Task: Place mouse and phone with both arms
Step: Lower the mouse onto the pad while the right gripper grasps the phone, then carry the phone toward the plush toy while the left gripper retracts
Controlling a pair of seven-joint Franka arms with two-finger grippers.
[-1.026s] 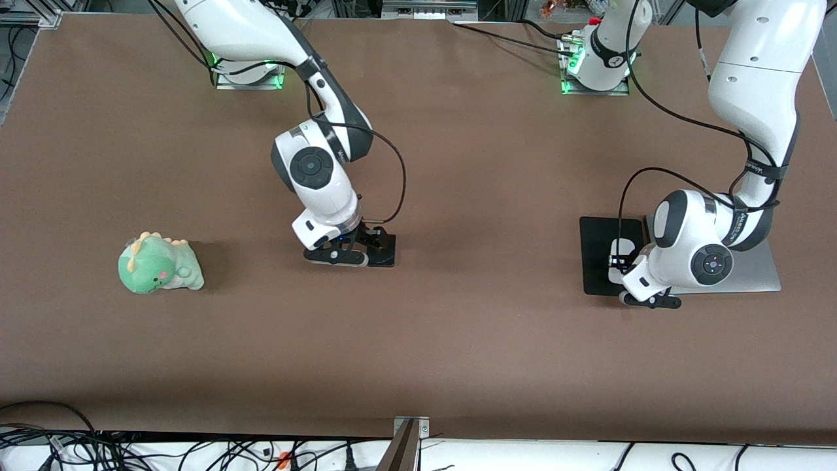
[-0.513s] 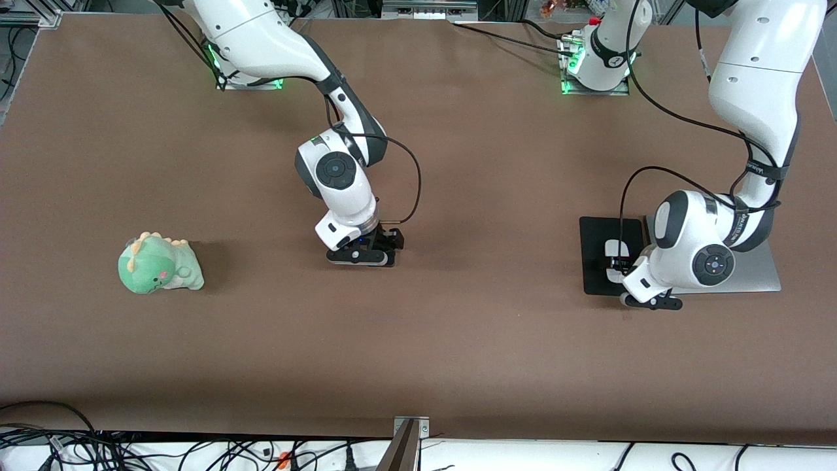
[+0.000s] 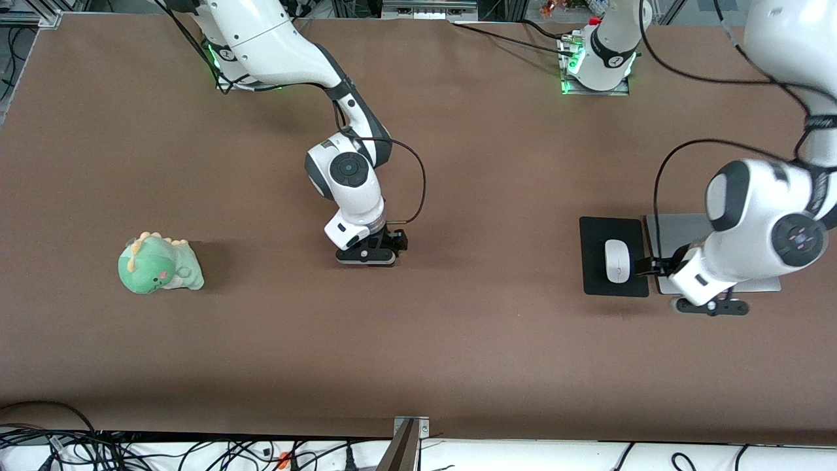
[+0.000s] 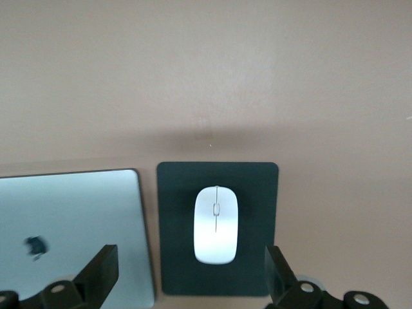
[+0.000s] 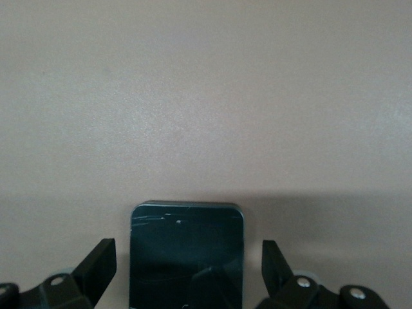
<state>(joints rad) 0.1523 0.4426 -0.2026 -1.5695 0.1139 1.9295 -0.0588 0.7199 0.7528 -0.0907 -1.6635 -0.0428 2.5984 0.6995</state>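
Note:
The white mouse lies on the black mouse pad; it also shows in the left wrist view, lengthwise on the pad. My left gripper is open and empty, raised over the pad's edge beside the laptop, clear of the mouse. The black phone lies flat on the table in the middle. My right gripper is open low over it, one finger on each side with a gap. In the front view the gripper hides the phone.
A closed silver laptop lies beside the mouse pad toward the left arm's end, and shows in the left wrist view. A green plush dinosaur sits toward the right arm's end.
My left gripper has let go of the mouse, risen and drawn off toward the laptop; the mouse stays on the pad. My right gripper has shifted slightly toward the left arm's end.

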